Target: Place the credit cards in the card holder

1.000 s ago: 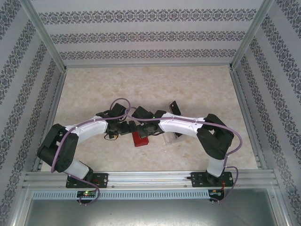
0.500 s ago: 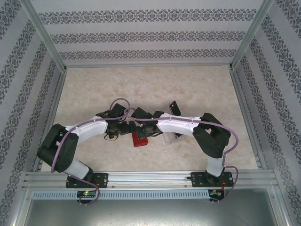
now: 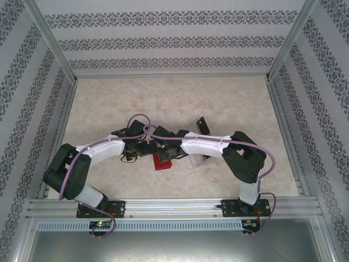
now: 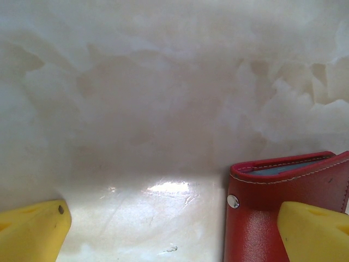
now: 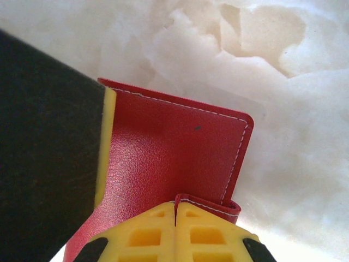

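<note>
Card holder [image 3: 161, 161] is on the table [image 3: 218, 103], about the middle and toward my side. It's red. Both arms bend in over it and their wrists meet just above it in the top view.

Left hand [image 4: 174, 218] is spread wide and carries nothing. In its wrist view the yellow fingers [image 4: 34, 229] sit far apart in the bottom corners. The one at lower right overlaps the card holder's red cover; the other is over bare table. The card holder fills the lower right corner there, with a silver snap [image 4: 233, 201] near its left edge. A grey-blue strip of the inside shows along its top edge.

Right hand [image 5: 175, 210] is fully closed, fingers pressed together with just a seam between them. The tips sit right at the small red tab [image 5: 210, 206] on the card holder's near edge. I can't tell if the tab is pinched or only touched. The red cover with white stitching lies flat beyond the tips. On the left of that view a dark block with a yellow pad [image 5: 109, 147] lies against the cover's left edge. It looks like a finger of the left hand.

Clear tray [image 3: 196, 160] is just right of the card holder, partly under the right arm. One dark credit card [image 3: 203, 125] is beyond the tray and looks tilted. I can't tell if it touches the tray.
</note>
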Robot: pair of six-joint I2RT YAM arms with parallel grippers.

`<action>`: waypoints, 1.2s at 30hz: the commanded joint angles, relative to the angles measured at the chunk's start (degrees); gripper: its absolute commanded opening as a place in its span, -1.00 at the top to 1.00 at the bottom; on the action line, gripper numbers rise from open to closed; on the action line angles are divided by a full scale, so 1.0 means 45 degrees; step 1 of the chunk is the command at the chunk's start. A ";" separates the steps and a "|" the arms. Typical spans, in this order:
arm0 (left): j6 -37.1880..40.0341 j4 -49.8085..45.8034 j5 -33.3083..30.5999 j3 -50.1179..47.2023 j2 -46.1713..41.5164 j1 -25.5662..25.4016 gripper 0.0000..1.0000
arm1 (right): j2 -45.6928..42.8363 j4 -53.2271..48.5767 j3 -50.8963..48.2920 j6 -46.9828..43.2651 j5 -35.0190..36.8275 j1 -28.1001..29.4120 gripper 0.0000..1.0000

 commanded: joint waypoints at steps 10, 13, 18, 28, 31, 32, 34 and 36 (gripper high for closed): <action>0.0004 0.0388 0.0301 -0.0322 0.0424 -0.0184 -0.99 | 0.0036 -0.0742 0.0290 -0.0290 0.0609 0.0226 1.00; -0.0007 0.0383 0.0311 -0.0300 0.0457 -0.0192 -0.99 | 0.0104 -0.0725 0.0422 -0.0302 0.0561 0.0305 1.00; 0.0001 0.0410 0.0320 -0.0307 0.0480 -0.0182 -0.99 | 0.0406 -0.0790 0.0661 -0.0370 0.0477 0.0439 1.00; -0.0007 0.0449 0.0332 -0.0387 0.0467 -0.0180 -0.99 | 0.0938 -0.0743 0.0769 -0.0283 0.0272 0.0620 1.00; -0.0013 0.0485 0.0349 -0.0387 0.0462 -0.0187 -0.99 | 0.1218 -0.0822 0.0874 -0.0312 0.0190 0.0772 1.00; -0.0034 0.0483 0.0351 -0.0387 0.0462 -0.0199 -0.99 | 0.1274 -0.0849 0.0895 -0.0299 0.0176 0.0822 0.94; -0.0014 0.0469 0.0363 -0.0381 0.0454 -0.0192 -0.99 | 0.1327 -0.0861 0.0870 -0.0281 0.0213 0.0925 0.80; -0.0032 0.0481 0.0344 -0.0416 0.0436 -0.0182 -0.99 | 0.1315 -0.0869 0.0839 -0.0231 0.0258 0.1007 0.60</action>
